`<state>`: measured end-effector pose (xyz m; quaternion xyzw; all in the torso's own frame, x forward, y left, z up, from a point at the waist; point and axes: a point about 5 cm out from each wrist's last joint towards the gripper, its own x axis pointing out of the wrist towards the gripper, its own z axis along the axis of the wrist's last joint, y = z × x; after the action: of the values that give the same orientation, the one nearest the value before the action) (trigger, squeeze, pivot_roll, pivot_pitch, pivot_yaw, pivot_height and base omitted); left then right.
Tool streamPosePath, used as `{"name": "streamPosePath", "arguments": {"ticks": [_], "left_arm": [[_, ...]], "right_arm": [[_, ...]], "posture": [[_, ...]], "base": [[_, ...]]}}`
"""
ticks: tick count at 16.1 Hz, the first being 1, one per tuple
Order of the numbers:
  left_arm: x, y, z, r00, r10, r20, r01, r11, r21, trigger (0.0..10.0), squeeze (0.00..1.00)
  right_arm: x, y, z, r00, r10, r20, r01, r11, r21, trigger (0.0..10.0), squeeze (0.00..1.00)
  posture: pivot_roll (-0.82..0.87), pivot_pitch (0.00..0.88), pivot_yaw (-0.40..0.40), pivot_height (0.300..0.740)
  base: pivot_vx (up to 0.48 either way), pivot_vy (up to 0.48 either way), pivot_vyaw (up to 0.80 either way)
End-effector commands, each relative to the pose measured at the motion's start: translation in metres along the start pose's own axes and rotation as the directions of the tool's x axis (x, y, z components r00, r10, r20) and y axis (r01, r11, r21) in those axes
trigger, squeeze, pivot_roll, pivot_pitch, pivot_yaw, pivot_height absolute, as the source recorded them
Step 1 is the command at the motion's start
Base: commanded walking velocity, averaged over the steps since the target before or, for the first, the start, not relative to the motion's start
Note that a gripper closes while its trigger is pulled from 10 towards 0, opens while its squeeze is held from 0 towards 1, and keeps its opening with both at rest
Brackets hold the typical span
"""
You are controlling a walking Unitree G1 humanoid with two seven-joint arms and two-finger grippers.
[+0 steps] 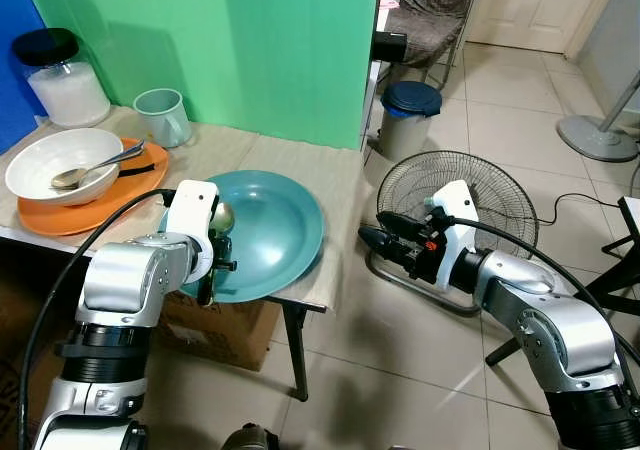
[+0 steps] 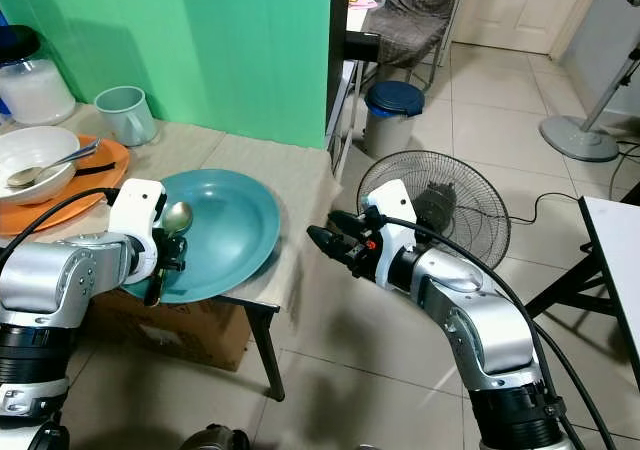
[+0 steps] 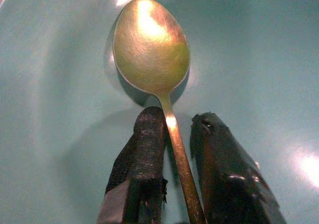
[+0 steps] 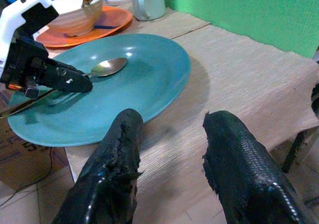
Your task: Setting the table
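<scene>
the left gripper [image 1: 207,270], a silver arm ending in two long black fingers, sits nearest the head camera, over the near-left part of the wide teal plate [image 1: 285,220]. in the left wrist view its fingers [image 3: 139,154] are open on either side of the thin handle of a metal spoon [image 3: 152,47], with the oval bowl of the spoon reaching out over the plate's well. whether the bowl touches the plate surface cannot be told; a shadow lies directly beneath it.

the teal plate rests on a beige woven mat [image 1: 260,155] near the table's right corner, and its near rim overhangs the table edge. to the left stands an orange plate [image 1: 100,205] carrying a white bowl [image 1: 50,155] with a second spoon [image 1: 95,168] inside. a pale green mug [image 1: 163,116] and a black-lidded glass jar [image 1: 62,77] stand behind them.

the right gripper [image 2: 325,235] hovers off the table's right edge, well apart from the plate, fingers spread and empty.

judged step: picking up the spoon from the teal plate.

hazards:
- lifting with a loose grip would likely let the spoon bounce or slide on the glazed slope.
- downward pressure on the overhanging near rim could tip the plate off the table.
- a sideways withdrawal could drag the handle along.
</scene>
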<state>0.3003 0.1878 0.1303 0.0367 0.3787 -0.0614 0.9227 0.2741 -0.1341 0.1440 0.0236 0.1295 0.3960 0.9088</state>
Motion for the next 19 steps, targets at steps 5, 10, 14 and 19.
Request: {"name": "streamPosePath", "arguments": {"ticks": [5, 10, 14, 19], "left_arm": [[-0.003, 0.006, -0.008, 1.000, 0.006, -0.031, -0.006, 1.000, 0.001, 0.0, 0.00], [-0.006, 0.010, -0.004, 1.000, 0.019, -0.005, -0.019, 1.000, 0.008, 0.0, 0.00], [-0.019, 0.006, 0.018, 0.980, -0.021, 0.199, 0.009, 0.998, 0.060, 0.0, 0.00], [-0.050, -0.002, 0.048, 0.877, -0.038, 0.479, -0.024, 0.992, 0.122, 0.0, 0.00]], "right_arm": [[-0.009, 0.012, 0.003, 0.978, 0.209, 0.010, -0.208, 0.977, -0.055, 10.0, 0.00], [-0.010, 0.018, -0.001, 0.964, 0.267, -0.007, -0.267, 0.962, -0.060, 10.0, 0.00], [-0.010, 0.016, -0.001, 0.977, 0.213, 0.023, -0.212, 0.977, -0.040, 10.0, 0.00], [-0.011, 0.005, -0.001, 0.997, -0.001, 0.071, 0.000, 1.000, 0.011, 10.0, 0.00]], "posture": [[-0.03, 0.020, 0.028, 0.740], [-0.03, 0.016, 0.027, 0.740], [-0.03, 0.009, 0.031, 0.740], [-0.05, 0.002, 0.033, 0.740]], "base": [[0.000, 0.000, 0.00], [0.000, 0.000, 0.00], [0.000, 0.000, 0.00], [0.000, 0.000, 0.00]]}}
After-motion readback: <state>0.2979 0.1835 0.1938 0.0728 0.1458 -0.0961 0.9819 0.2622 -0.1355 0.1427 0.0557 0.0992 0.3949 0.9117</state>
